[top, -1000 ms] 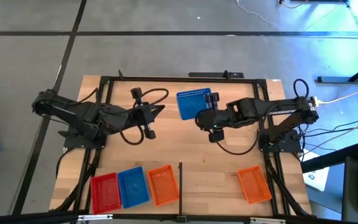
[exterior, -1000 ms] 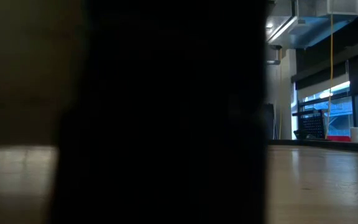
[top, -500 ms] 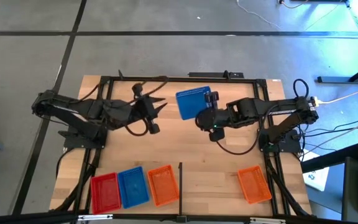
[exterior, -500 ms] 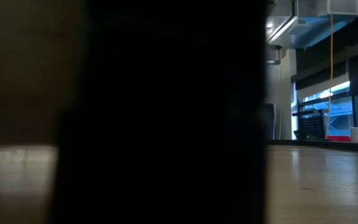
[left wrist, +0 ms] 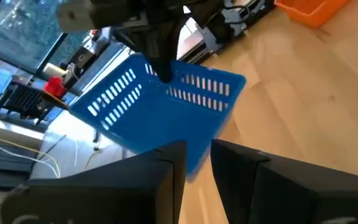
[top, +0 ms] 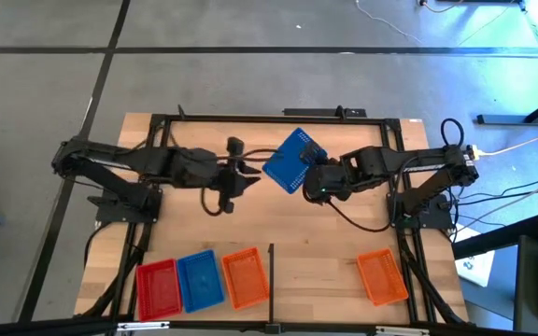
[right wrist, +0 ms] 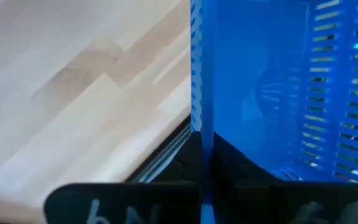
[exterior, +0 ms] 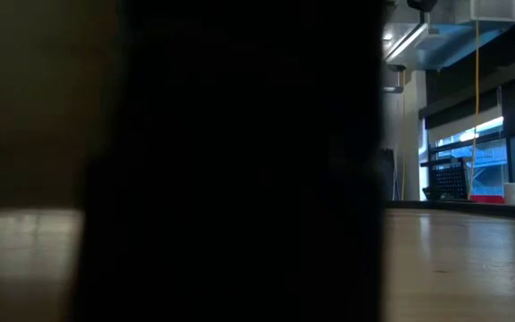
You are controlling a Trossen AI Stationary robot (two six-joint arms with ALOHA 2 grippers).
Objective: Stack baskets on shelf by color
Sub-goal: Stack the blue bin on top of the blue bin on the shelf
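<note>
Right gripper (top: 314, 183) clamps a blue basket (top: 292, 161), tilted, raised mid-table between both arms. Left gripper (top: 250, 175) sits just beside the basket's edge, fingers (left wrist: 166, 180) parted narrowly, gripping nothing; contact hard to judge. Tabletop (top: 325, 252) is pale striped wood planks with a black frame. Along the near edge: 1 red basket (top: 157, 287), 1 blue one (top: 200, 280), 1 orange one (top: 245, 276) side by side left of a thin black divider bar (top: 271, 273); a 2nd orange basket (top: 381, 276) well apart on the right. Grey floor (top: 250, 56) surrounds the table. Low view mostly blocked by something dark; windows (exterior: 485, 156) show beyond.
</note>
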